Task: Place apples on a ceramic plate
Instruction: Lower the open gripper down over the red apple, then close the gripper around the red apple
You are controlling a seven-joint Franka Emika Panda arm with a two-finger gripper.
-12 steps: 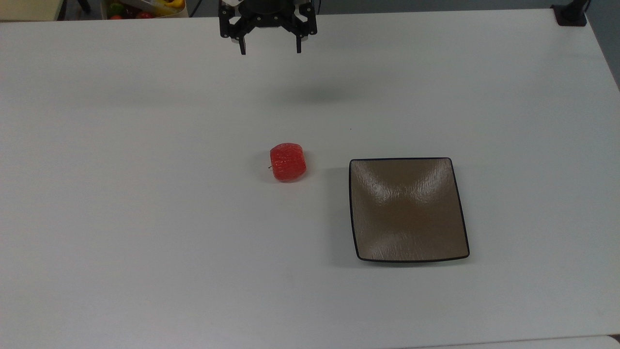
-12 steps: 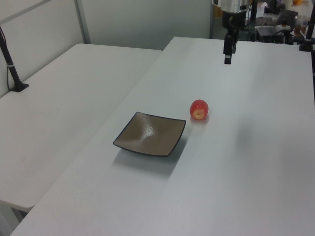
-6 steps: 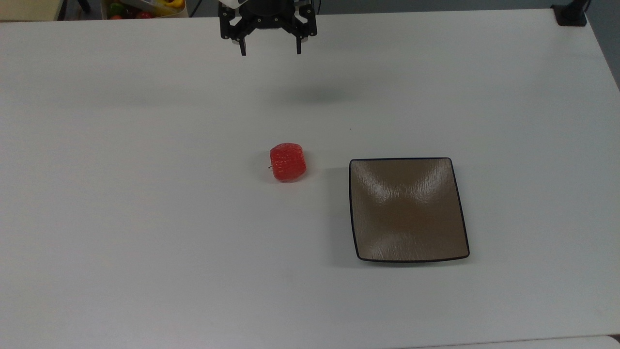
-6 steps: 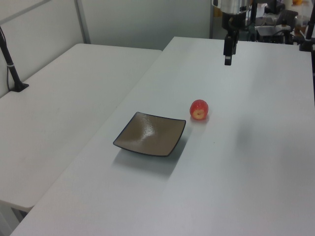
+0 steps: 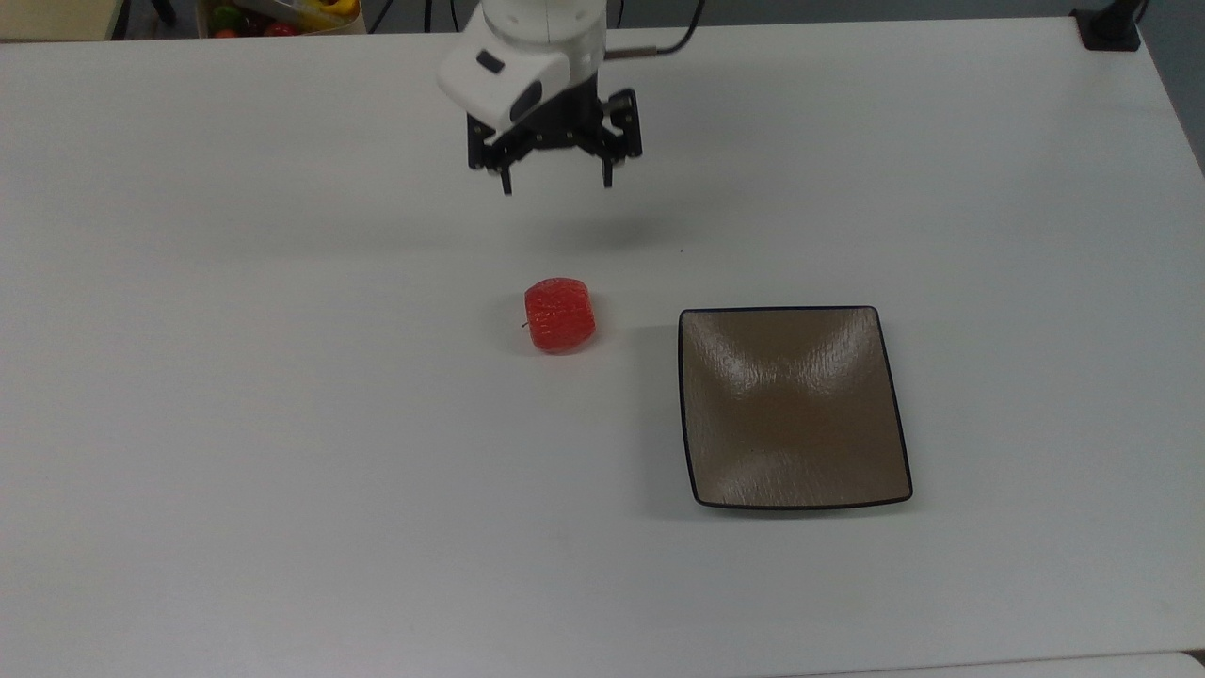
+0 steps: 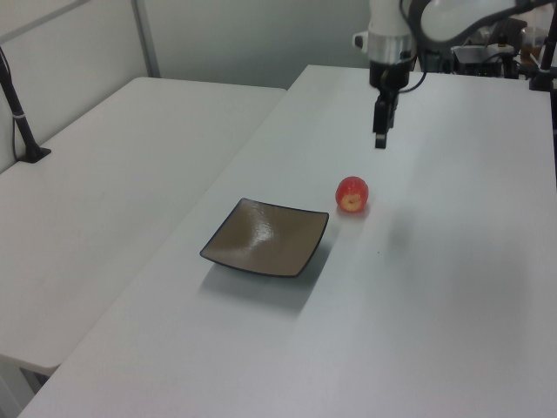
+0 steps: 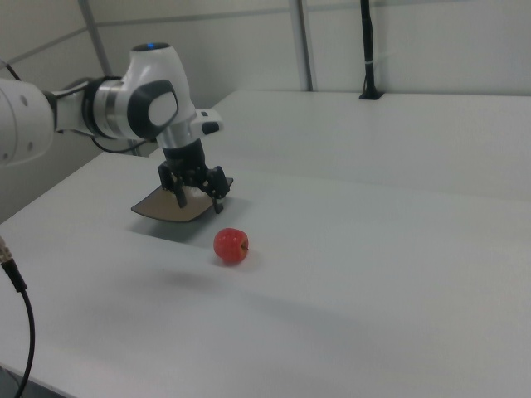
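A small red apple [image 5: 559, 315] [image 6: 352, 193] [image 7: 231, 245] lies on its side on the white table [image 5: 282, 424], its stem pointing to the top view's left. The square brown ceramic plate [image 5: 793, 407] [image 6: 266, 237] [image 7: 159, 207] with a black rim sits bare to the apple's right in the top view, a short gap between them. My gripper [image 5: 557, 183] [image 6: 380, 139] [image 7: 199, 202] hangs open above the table, farther back than the apple in the top view, holding nothing.
A box of mixed fruit [image 5: 282, 16] stands beyond the table's far left edge in the top view. A black post base [image 5: 1109, 26] is clamped at the far right corner. A second white table [image 6: 104, 174] adjoins on the left view's left.
The gripper has travelled from the table's far edge toward the apple and come lower, staying open. The apple and the plate have not moved.
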